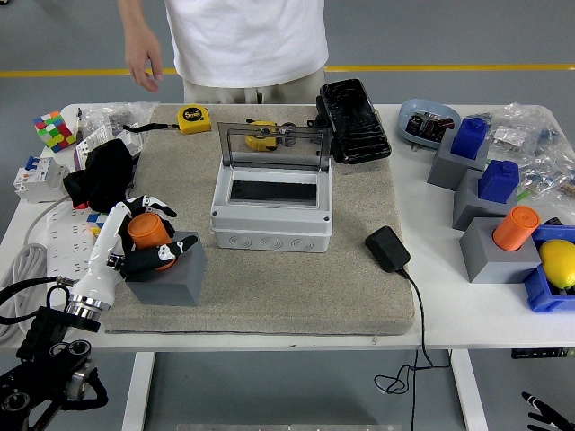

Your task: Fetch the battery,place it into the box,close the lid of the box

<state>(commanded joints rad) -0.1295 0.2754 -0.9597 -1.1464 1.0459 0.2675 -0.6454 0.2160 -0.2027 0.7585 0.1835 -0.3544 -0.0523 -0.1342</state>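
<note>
Head view shows the left hand (137,242) reaching in from the lower left, its fingers (153,262) curled around the orange battery (146,235) and grasping it. The battery sits tilted in the top of a grey block holder (168,278) near the left edge of a grey mat (296,287) that covers the middle of the white table (485,314). To the right of the holder, apart from it, stands the grey box (270,215), its clear lid (274,148) swung up and standing open at the back edge, the dark inside bare. Behind the lid lies a yellow tool (262,136), and a yellow tape measure (194,118) rests at the far left corner of the mat. A black pouch (352,109) lies just right of the lid, and a black adapter (387,249) with its cable sits on the mat near the box's right front corner. At the right side of the table a second orange battery (515,228) stands in another grey holder, with blue blocks (485,162) behind it and a lemon (558,262) in a blue tray. A colour cube (52,130) sits at the far left. A person in a white shirt (247,40) stands at the far side, one hand (142,65) hanging loose above the table's far edge. The right hand's fingers just show at the bottom right corner.
</note>
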